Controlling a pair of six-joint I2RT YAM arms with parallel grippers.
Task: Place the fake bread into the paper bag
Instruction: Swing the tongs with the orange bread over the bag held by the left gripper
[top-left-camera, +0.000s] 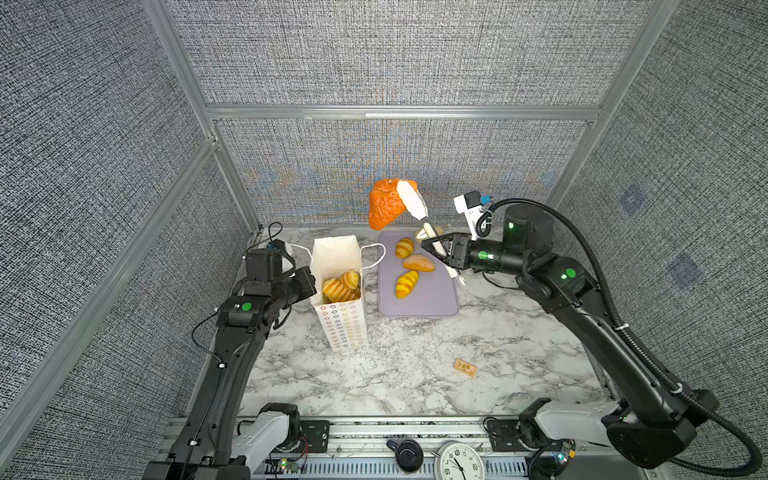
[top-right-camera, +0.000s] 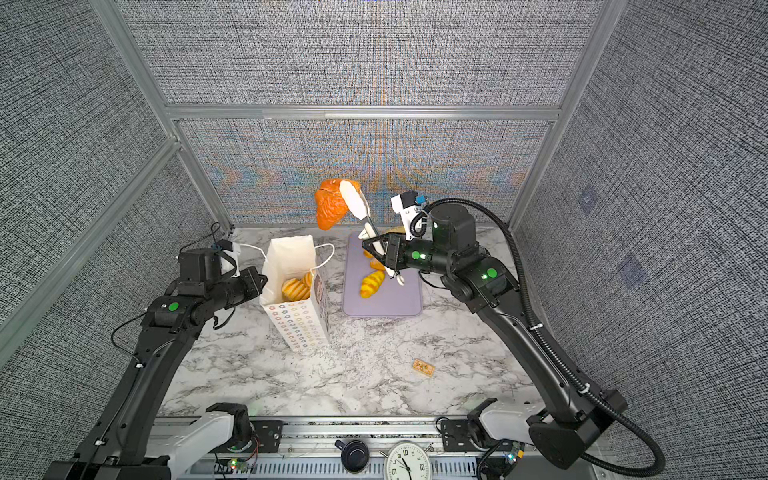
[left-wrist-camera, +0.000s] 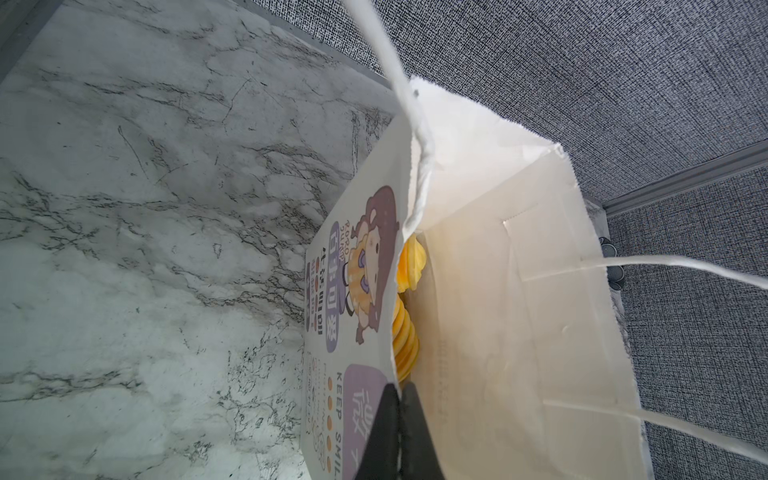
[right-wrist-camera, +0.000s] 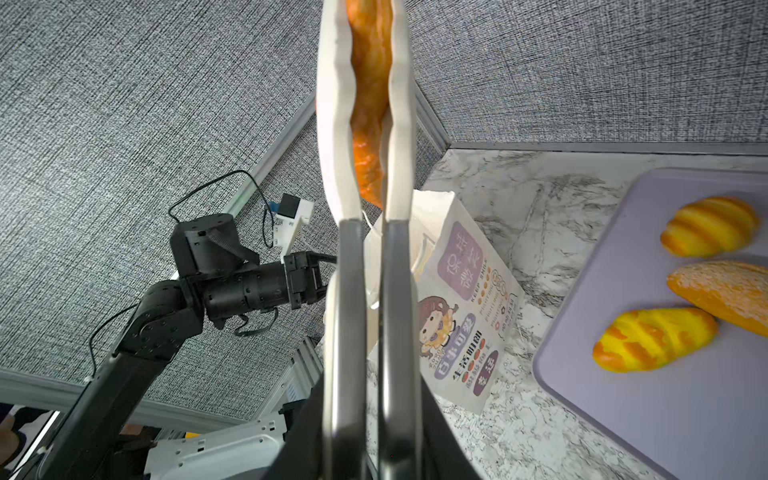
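The left gripper (left-wrist-camera: 401, 386) is clamped shut on the rim of the tall white flower-printed paper bag (top-left-camera: 343, 320), apparently to keep it upright with its mouth open. 2 ridged golden toy loaves (top-left-camera: 338, 286) lie inside. Up and to the right of the bag, white-tipped tongs (top-left-camera: 409, 197) pinch a glossy orange-brown toy croissant (top-left-camera: 384, 205), held high enough to clear the rim. The right gripper (top-left-camera: 434, 245) squeezes the tong handles together. 4 toy loaves (top-left-camera: 418, 263) wait on the flat lavender tray (top-left-camera: 419, 303).
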